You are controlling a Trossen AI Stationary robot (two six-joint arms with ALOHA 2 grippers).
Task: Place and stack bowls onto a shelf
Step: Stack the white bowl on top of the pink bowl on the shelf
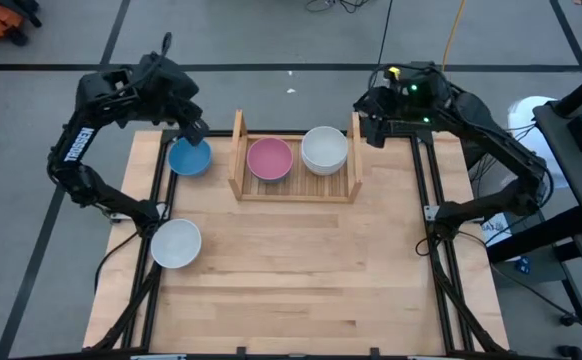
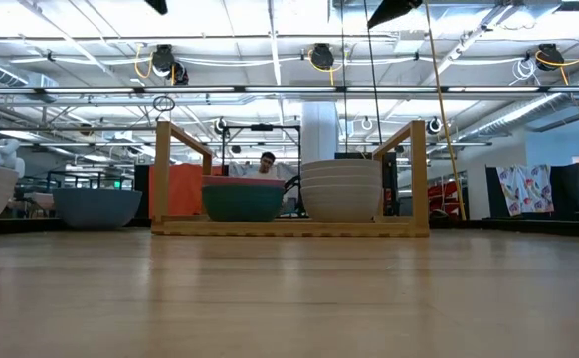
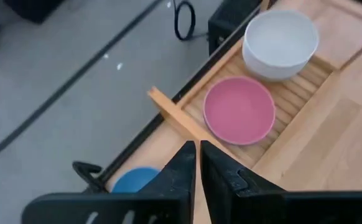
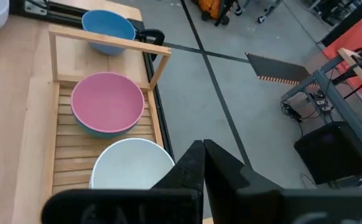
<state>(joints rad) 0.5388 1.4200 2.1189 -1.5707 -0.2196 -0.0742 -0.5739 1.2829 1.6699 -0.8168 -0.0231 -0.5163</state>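
The light-wood shelf stands at the table's far middle. On its slats a pink bowl sits nested in a teal bowl, with a stack of white bowls to its right. A blue bowl rests on the table just left of the shelf, and a single white bowl lies nearer on the left. My left gripper hovers shut high over the blue bowl's far rim. My right gripper hangs shut, raised beside the shelf's right panel. Both hold nothing.
Black frame rails run along the table's left and right sides. The near half of the wooden tabletop is bare. A person shows in the room behind the shelf.
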